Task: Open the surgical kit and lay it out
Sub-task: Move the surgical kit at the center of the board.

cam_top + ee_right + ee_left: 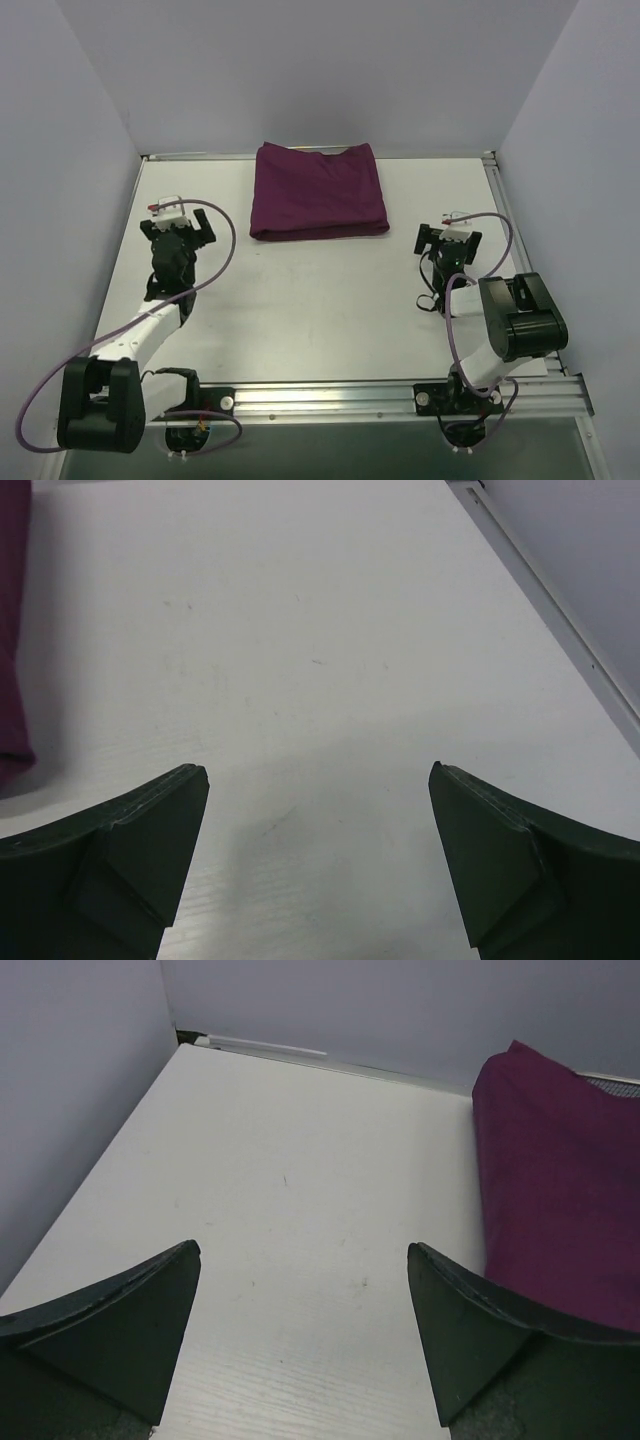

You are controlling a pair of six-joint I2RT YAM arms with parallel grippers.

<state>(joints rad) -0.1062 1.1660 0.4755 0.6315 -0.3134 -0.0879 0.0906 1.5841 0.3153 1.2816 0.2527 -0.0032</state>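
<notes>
while both arms lie low over the white bench (320, 310), which fills most of the top view between pale walls (80, 100), the surgical kit sits as a closed bundle in the upper middle of the frame. its dark purple cloth wrap (318, 192) is folded into a neat rectangle lying flat on the bench, with the far edge close to the metal rail (200, 156) at the back and the near edge thick and rounded.

the left arm (150, 320) runs up the left side of the frame and the right arm (510, 320) up the right side. the left pincer (180, 228) hangs to the lower left of the wrap, clear of it. the right pincer (447, 242) hangs to the lower right, also apart from it.

in the left wrist view the left pincer (300, 1340) stands spread wide with only bare bench between its dark fingers (120, 1320), gripping nothing. the wrap fills the right side of that frame. the right wrist view shows the right pincer (315, 865) just as wide apart and gripping nothing, with a strip of purple cloth at the left edge of the frame.

at the upper right corner of the left wrist view, a small sliver of the silver wire-mesh tray (612, 1082) peeps out from behind the cloth.
</notes>
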